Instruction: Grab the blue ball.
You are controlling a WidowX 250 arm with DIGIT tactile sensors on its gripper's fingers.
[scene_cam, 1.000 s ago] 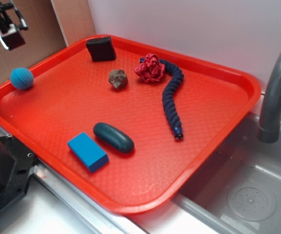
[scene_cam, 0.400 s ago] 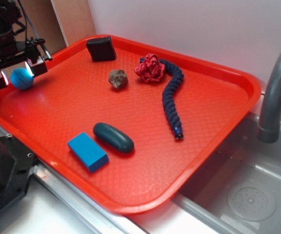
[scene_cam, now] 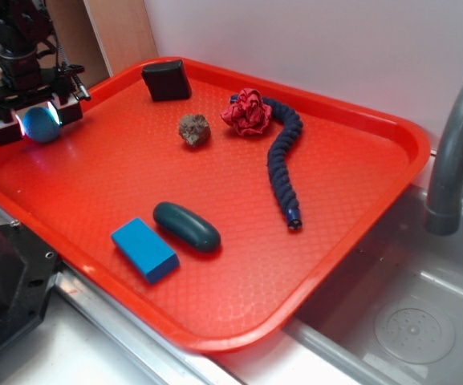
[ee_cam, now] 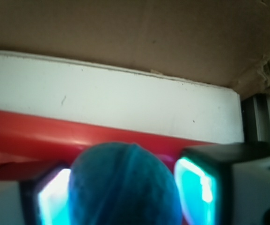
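Blue ball (scene_cam: pixel 40 124) at tray (scene_cam: pixel 215 337) edge, about 10 o'clock. Gripper (scene_cam: pixel 37 122) spread, one finger each side of ball. Squeeze gently, stay centered, then lift straight up.

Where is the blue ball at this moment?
In the exterior view the blue ball sits at the far-left edge of the red tray, between the fingers of the gripper, left of the black block.

Arm upright over the tray's left corner | gripper (scene_cam: pixel 32 122) pointing down | fingers (ee_cam: pixel 198 190) parted, flanking the blue ball (scene_cam: pixel 40 124)
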